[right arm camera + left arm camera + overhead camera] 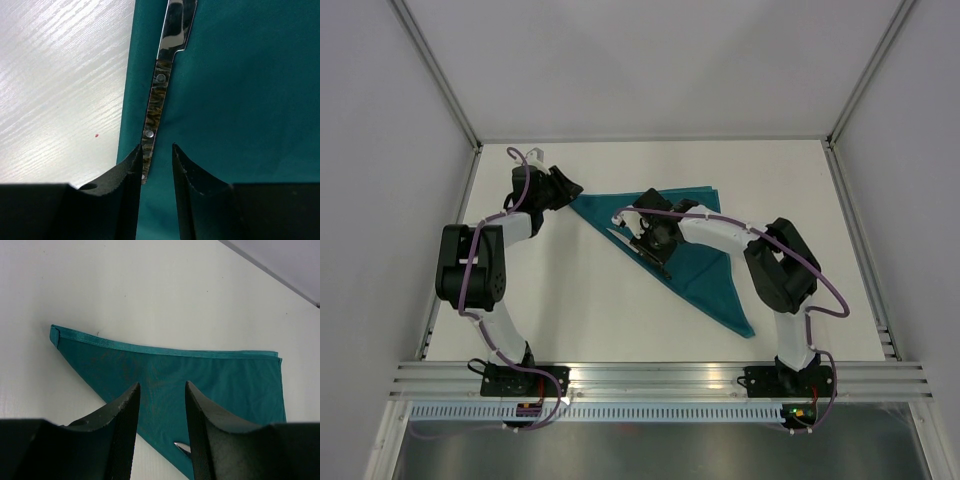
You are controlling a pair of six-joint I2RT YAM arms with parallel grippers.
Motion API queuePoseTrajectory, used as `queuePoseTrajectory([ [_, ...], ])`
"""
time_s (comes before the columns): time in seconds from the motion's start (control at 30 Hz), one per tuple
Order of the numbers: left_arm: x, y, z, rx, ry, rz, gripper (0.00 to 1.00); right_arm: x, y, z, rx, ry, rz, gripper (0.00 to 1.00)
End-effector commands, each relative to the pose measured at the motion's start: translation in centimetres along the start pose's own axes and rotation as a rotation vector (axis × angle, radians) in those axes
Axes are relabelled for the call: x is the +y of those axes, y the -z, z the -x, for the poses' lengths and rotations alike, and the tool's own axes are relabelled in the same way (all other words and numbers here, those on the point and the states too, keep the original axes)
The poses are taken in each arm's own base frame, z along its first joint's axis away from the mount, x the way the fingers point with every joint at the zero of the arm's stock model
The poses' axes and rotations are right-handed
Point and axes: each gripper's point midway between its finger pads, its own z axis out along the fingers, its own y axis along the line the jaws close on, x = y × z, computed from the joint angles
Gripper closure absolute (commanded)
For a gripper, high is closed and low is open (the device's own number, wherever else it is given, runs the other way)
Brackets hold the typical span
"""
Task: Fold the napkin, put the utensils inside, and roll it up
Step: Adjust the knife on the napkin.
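The teal napkin (705, 275) lies folded into a triangle on the white table, its long folded edge running from upper left to lower right. The knife (622, 238) lies on the cloth along that edge. My right gripper (650, 245) hovers over the knife's handle. In the right wrist view the mottled handle and silver blade (159, 95) lie on the napkin (240, 100), and the handle's end sits beside the left finger of the open gripper (156, 147). My left gripper (570, 190) is open and empty (162, 385) above the napkin's left corner (200, 375). The knife tip (181, 446) shows there.
The white table (570, 300) is boxed by pale walls on the left, back and right, with metal posts (440, 75) at the corners. An aluminium rail (660, 375) runs along the near edge by the arm bases.
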Motion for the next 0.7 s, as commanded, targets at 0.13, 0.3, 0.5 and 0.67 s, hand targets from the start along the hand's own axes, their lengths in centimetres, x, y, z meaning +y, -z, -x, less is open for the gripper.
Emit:
queuePoseTrajectory([
  [0.13,-0.8,-0.5,0.0,-0.002,0.027,-0.047,0.54,0.3,-0.7,1.0,-0.013,-0.021,0.002,0.64],
  [0.3,-0.4,-0.8,-0.3,0.008,0.032,-0.038,0.54,0.6,-0.9,0.8,-0.006,-0.016,0.004,0.63],
  [0.5,-0.1,-1.3,-0.7,0.027,0.046,-0.022,0.56,0.7,-1.3,0.0,0.019,-0.011,0.006,0.64],
  [0.67,0.5,-1.7,-1.2,0.044,0.062,-0.005,0.58,0.7,-1.3,-0.5,0.034,-0.006,0.004,0.64],
])
